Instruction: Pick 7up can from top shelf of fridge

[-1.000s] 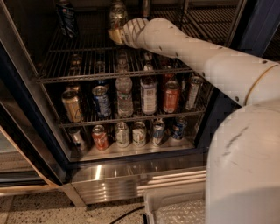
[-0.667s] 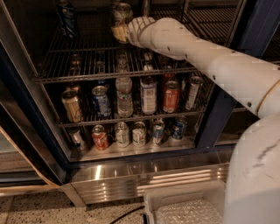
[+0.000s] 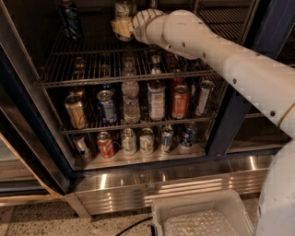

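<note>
The 7up can (image 3: 125, 8), whitish-silver, is held upright above the top shelf (image 3: 87, 62), a grey wire rack inside the fridge (image 3: 239, 115). My gripper (image 3: 121, 26) reaches in from the right on the white arm. Its yellowish fingers (image 3: 118, 27) are closed around the can's lower part. The can's top is cut off by the picture's upper edge. The can's base shows just below the fingers.
A dark blue can (image 3: 69, 18) stands at the top shelf's left back. Two lower wire racks (image 3: 138, 122) hold several cans and bottles. The ribbed steel base (image 3: 161, 184) runs below. A white bin (image 3: 203, 216) sits on the floor in front.
The gripper and the can have shifted slightly right and up together. The arm has stretched further into the fridge, and the robot's white body has drawn back to the right edge.
</note>
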Controlling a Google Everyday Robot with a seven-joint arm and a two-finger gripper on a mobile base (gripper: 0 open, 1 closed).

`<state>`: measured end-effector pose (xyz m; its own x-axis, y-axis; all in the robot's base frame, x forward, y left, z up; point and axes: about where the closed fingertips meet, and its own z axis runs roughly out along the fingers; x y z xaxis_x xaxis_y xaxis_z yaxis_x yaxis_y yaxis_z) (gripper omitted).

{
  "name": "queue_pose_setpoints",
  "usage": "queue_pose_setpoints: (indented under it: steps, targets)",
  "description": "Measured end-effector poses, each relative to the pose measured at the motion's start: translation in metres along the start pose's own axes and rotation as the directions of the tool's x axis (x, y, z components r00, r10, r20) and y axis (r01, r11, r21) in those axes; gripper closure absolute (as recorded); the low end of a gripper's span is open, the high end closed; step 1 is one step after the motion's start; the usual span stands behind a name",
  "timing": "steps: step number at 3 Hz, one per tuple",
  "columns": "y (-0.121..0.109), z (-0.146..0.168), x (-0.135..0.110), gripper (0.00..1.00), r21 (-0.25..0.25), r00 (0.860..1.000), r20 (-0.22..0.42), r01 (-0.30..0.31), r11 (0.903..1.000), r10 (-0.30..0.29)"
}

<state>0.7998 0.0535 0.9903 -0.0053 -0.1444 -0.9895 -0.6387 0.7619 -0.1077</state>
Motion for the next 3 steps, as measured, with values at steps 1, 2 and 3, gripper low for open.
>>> queue_pose_setpoints:
  steps: [1, 2, 3]
  targets:
    - [0.010, -0.006, -0.009, 1.00, -0.048, 0.999, -0.044, 0.011, 0.9988, -0.013]
    - [0.011, -0.031, -0.006, 1.00, -0.090, 0.989, -0.133, 0.047, 0.9948, -0.059]
    - [0.008, -0.057, 0.006, 1.00, -0.118, 0.977, -0.198, 0.057, 0.9914, -0.079]
